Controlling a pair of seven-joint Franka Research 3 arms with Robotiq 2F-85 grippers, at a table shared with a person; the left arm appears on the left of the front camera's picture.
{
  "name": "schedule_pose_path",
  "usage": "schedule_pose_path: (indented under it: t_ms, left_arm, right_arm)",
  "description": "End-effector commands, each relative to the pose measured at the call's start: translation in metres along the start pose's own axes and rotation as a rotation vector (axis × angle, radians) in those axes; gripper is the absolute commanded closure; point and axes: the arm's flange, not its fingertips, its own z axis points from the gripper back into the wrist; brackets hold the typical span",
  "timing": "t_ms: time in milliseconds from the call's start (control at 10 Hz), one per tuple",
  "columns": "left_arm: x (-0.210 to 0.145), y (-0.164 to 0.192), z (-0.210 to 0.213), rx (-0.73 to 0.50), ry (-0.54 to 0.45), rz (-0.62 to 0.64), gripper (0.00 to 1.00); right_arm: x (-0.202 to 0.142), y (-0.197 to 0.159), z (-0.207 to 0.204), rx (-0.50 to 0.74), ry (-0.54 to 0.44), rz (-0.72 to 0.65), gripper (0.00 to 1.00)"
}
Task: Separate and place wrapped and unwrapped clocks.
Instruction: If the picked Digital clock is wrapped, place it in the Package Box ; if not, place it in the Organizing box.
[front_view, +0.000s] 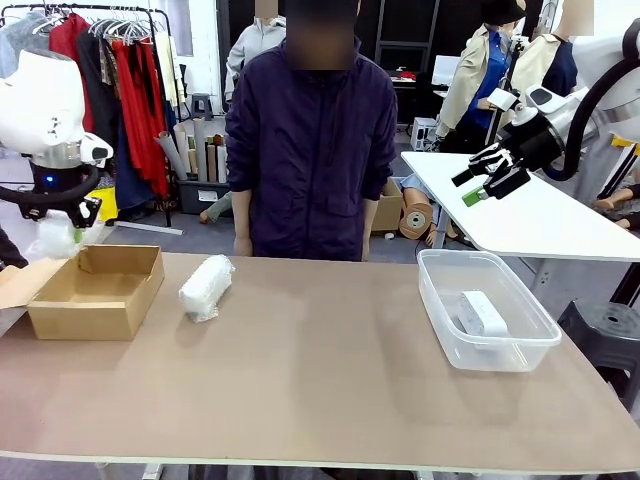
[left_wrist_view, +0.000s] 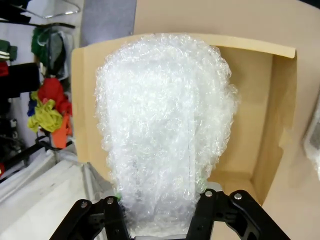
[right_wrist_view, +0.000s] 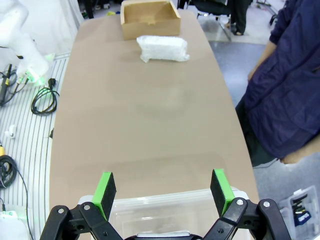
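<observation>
The left tool (left_wrist_view: 159, 192) grips a bubble-wrap bundle (left_wrist_view: 165, 115) above the cardboard box (left_wrist_view: 250, 125). The right tool (right_wrist_view: 163, 189) hangs wide open above the clear bin (front_view: 431, 300) holding the bare clock (front_view: 482, 312).

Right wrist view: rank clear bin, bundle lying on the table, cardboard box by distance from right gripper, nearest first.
1. Clear bin: picture bottom, right by the right gripper.
2. Bubble-wrap bundle: far down the table.
3. Cardboard box: just beyond the bundle, at the table's end.

The left gripper (front_view: 62, 220) hangs raised with jaws clamped; the right gripper (front_view: 465, 188), also raised, stands wide apart.
</observation>
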Motion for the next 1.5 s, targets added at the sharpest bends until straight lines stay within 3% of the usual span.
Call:
schedule_pose_path:
  t_ms: [0, 100, 400, 700, 1000, 1400]
  left_arm:
    - [-0.006, -0.002, 0.013, -0.03, -0.019, 0.071, 1.0]
    - [0.0, 0.0, 0.0, 0.0, 0.0, 0.0, 1.0]
    - [0.0, -0.003, -0.002, -0.012, 0.001, 0.018, 1.0]
    - [-0.007, -0.001, -0.042, -0.098, 0.023, -0.005, 1.0]
    - [-0.013, 0.005, -0.069, -0.037, 0.001, 0.048, 1.0]
    - [-0.006, 0.003, -0.106, -0.076, 0.076, 0.002, 1.0]
  right_arm:
    - [0.001, 0.001, 0.0, 0.002, 0.001, 0.005, 0.0]
    - [0.001, 0.001, 0.0, 0.002, 0.001, 0.005, 0.0]
    - [0.001, 0.001, 0.0, 0.002, 0.001, 0.005, 0.0]
    - [0.001, 0.001, 0.0, 0.002, 0.001, 0.005, 0.0]
    - [0.001, 0.001, 0.0, 0.002, 0.001, 0.005, 0.0]
    - [0.001, 0.001, 0.0, 0.002, 0.001, 0.005, 0.0]
